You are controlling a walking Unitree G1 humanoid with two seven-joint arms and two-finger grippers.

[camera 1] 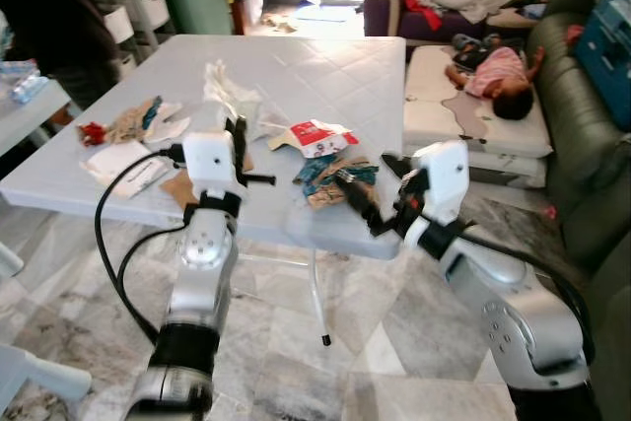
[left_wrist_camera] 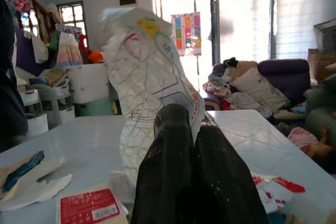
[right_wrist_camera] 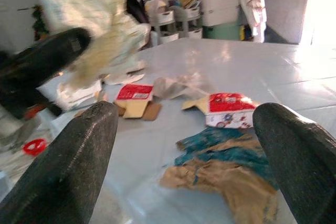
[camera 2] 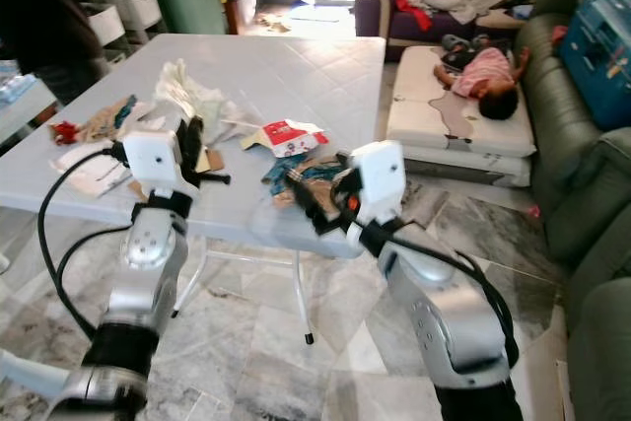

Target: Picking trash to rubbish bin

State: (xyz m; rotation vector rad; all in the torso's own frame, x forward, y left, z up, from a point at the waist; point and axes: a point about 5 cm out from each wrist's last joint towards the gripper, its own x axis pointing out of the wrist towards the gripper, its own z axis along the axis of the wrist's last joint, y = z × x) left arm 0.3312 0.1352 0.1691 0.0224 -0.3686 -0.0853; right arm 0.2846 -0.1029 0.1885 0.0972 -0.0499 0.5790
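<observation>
The left claw point(left_wrist_camera: 191, 145) has its two black fingers pressed together on the lower edge of a crumpled white printed wrapper point(left_wrist_camera: 147, 82), which stands up limp above the fingers over the near-left part of the bench point(camera 1: 325, 66). That wrapper looks feather-light and soft, liable to fold or slip out if pinched only at a thin corner, so I'd judge the bunched lower part the sounder place to hold it. The right claw point(right_wrist_camera: 184, 145) hangs spread wide at the near edge of the bench, its fingers apart with nothing between them, aimed at a torn teal-and-brown paper scrap point(right_wrist_camera: 226, 169) lying flat just ahead of it. Flat, thin paper like that will likely be awkward to lift off a smooth top; a raised, crinkled edge seems the best spot to nip. Just beyond it sits a small red-and-white carton point(camera 1: 320, 135), crushed, light and a little stiffer, which ought to take a squeeze across its body. Further left lie a red-labelled card point(right_wrist_camera: 134, 94), white paper sheets point(camera 1: 123, 165) and a small red scrap point(camera 1: 92, 132). As for containers, I can make out no rubbish bin; white drawer units point(camera 1: 133, 2) stand past the bench, contents unclear. A child lies on a mattress point(camera 1: 463, 115) by the sofa.
</observation>
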